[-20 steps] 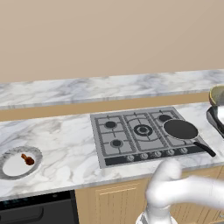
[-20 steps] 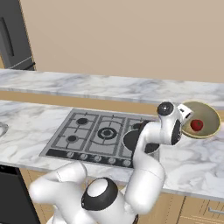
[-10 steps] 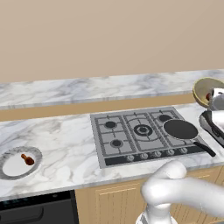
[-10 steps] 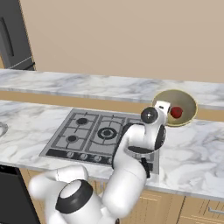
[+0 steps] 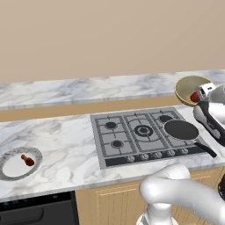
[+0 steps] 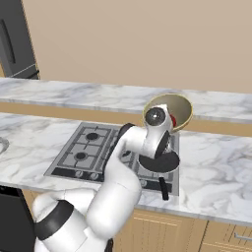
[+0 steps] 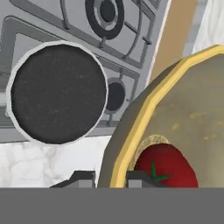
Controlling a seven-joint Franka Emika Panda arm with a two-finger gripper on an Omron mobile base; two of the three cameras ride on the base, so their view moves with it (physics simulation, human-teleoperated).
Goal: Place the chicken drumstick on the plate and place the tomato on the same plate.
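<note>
The pincer (image 7: 110,178) is shut tight on the yellow rim of the bowl (image 7: 183,118), one tip on each side of the edge, and the bowl hangs in the air over the stove (image 5: 145,134). The tomato (image 7: 165,167) sits inside the bowl, low down by the rim, just past the pincer tips. It is small, round, red and smooth, with a little green star on top. From the left base camera the bowl is at about 2 o'clock, and a bit of red peeks out of it. The black frying pan (image 5: 181,130) rests on the stove at about 3 o'clock, just under the bowl. Far away at 8 o'clock, on the worktop (image 5: 66,149), lies the plate (image 5: 7,175), and the chicken drumstick (image 5: 27,160) is on it already. So half the job looks done, and the tomato must go all the way across to the same plate. I think the tomato is light but a bit soft, and it will roll very easily because it is a ball. If the bowl tips too much it could tumble out over the stove. The bowl looks hard and stiff, so holding it by the rim works, but it may swing. To take the tomato itself, the pincer should close on its round middle, gently, so it does not squash or pop out.
</note>
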